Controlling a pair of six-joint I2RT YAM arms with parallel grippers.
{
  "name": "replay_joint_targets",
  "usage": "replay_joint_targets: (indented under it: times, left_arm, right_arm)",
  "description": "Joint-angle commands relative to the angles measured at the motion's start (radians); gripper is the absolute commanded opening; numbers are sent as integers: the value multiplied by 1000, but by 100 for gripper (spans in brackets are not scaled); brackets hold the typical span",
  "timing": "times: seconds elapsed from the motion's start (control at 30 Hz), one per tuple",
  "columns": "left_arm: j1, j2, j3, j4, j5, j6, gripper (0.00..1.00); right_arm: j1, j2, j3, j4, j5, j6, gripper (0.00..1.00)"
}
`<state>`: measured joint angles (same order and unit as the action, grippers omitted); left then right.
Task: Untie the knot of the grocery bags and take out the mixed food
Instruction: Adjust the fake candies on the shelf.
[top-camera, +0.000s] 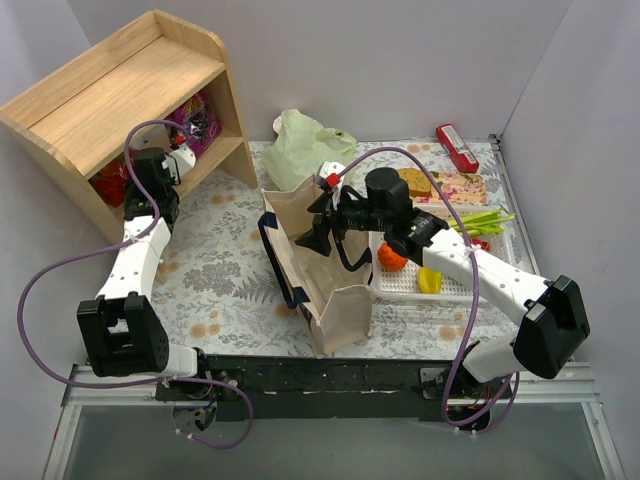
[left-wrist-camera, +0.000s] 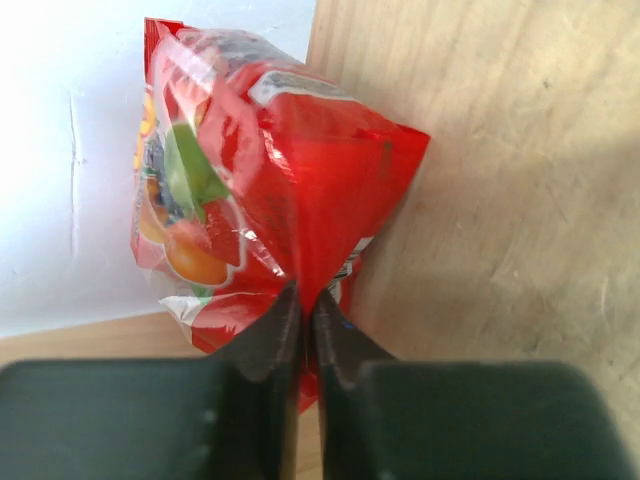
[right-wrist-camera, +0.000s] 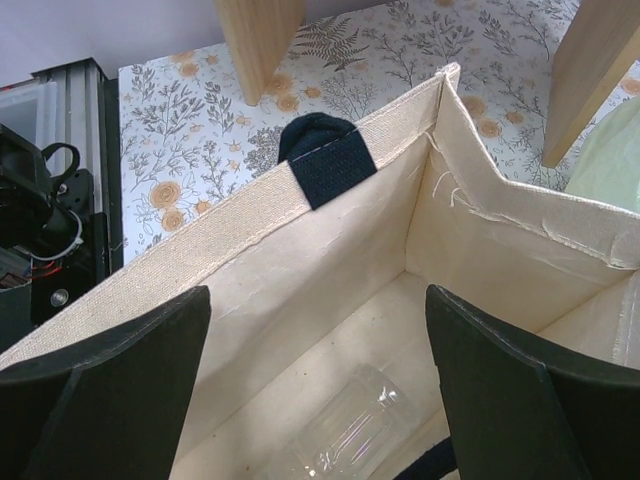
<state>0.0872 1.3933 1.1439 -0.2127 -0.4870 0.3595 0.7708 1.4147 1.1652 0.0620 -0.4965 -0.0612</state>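
Standing nearest on the floral-patterned worktop (top-camera: 220, 270), the beige canvas tote with navy strap handles (top-camera: 335, 300) is upright with its mouth open. The right tool (right-wrist-camera: 318, 300) hangs just over that mouth, fingers spread wide and holding nothing. A clear plastic bottle (right-wrist-camera: 350, 430) lies on the tote's floor below it. Just right of the tote, the white slotted plastic basket (top-camera: 400, 288) holds an orange round fruit (top-camera: 392, 258), a yellow pepper (top-camera: 430, 280) and celery stalks (top-camera: 485, 220). Farther back on the left, the left tool (left-wrist-camera: 305, 300) is inside the lower bay of the pale wooden shelf (top-camera: 120, 90). Its fingers are pressed together on the bottom edge of a glossy red snack packet (left-wrist-camera: 270, 170), with the shelf's wood just beside it. A purple snack packet (top-camera: 195, 125) sits in the same bay. Farthest, by the back wall, the crinkly pale green plastic bag (top-camera: 300, 150) lies behind the tote; how its handles are tied cannot be told.
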Motion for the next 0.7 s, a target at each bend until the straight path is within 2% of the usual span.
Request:
replay_joint_targets:
  times: [0.0,0.13,0.3,0.47,0.53,0.67]
  left_arm:
    - [5,-10,-35,-96,51,-45,0]
    - [-44,-66,-38,-152,56,-79,0]
    - [-210,-117,-44,-287,-16,-154,0]
    - [-243,-131,-53,-373,-13,-189,0]
    - [-262,-140,-47,-460,17,-257,0]
    - [-294,-168,-61,-520,65,-327,0]
  right_arm:
    - [2,-45,-18,25,6,-17,94]
    - [2,-54,-35,32,4,-17,94]
    - [2,-48,-44,58,-8,-12,94]
    - [2,-39,-41,79,-11,-8,94]
    - [1,-33,-33,91,-4,-9,94]
    - [-5,30,37,140,-2,17,94]
